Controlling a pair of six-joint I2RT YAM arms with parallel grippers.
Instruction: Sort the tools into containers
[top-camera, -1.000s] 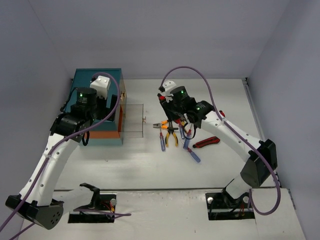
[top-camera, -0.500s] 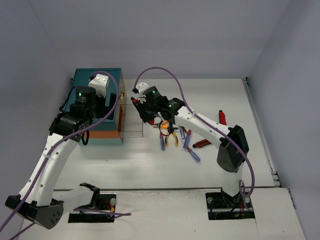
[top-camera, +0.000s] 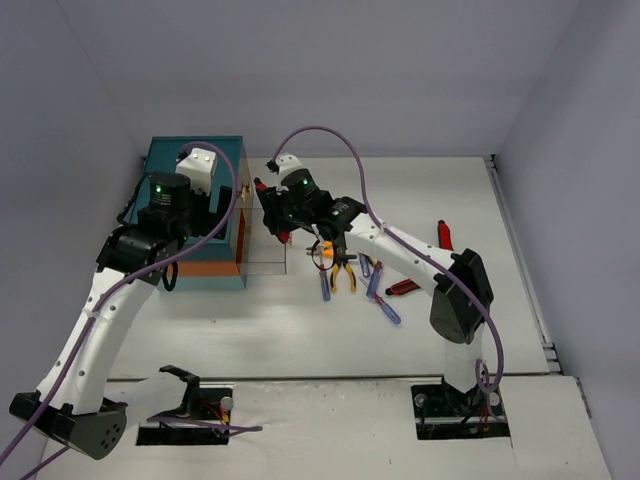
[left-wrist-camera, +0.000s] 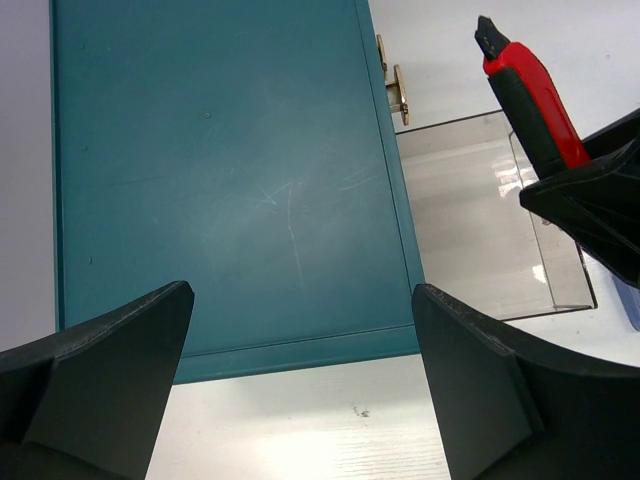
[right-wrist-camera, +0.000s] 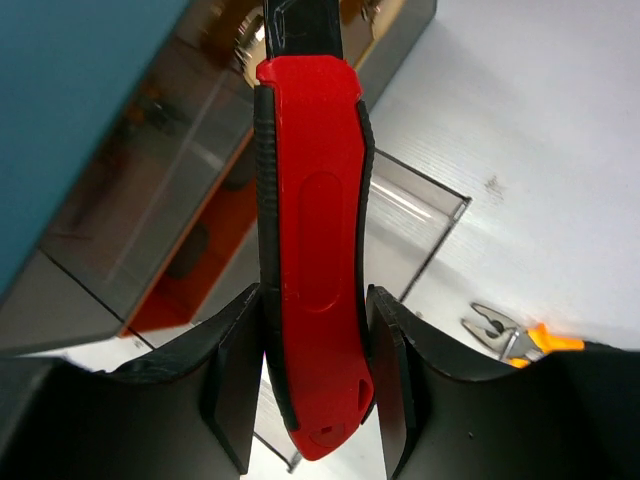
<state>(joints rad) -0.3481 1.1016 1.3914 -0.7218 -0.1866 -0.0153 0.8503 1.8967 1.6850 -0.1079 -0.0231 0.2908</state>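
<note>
My right gripper (right-wrist-camera: 312, 300) is shut on a red-and-black cutter (right-wrist-camera: 310, 230) and holds it above the clear drawer (right-wrist-camera: 405, 225) pulled out of the teal chest (top-camera: 185, 165). In the top view that gripper (top-camera: 272, 215) hangs over the drawer (top-camera: 262, 245). The cutter (left-wrist-camera: 530, 95) and the drawer (left-wrist-camera: 480, 230) also show in the left wrist view. My left gripper (left-wrist-camera: 302, 295) is open and empty above the chest's top (left-wrist-camera: 220, 180). Orange pliers (top-camera: 343, 272), blue screwdrivers (top-camera: 385, 308) and another red-and-black cutter (top-camera: 403, 287) lie on the table right of the drawer.
One more red-handled tool (top-camera: 443, 234) lies further right. Brass knobs (left-wrist-camera: 398, 88) stick out of the chest's front above the open drawer. Pliers tips (right-wrist-camera: 495, 328) show beside the drawer's corner. Grey walls close the table at the back and sides.
My right arm has swung left from the tool pile to over the open drawer, carrying the red-and-black cutter. The left arm has not moved.
</note>
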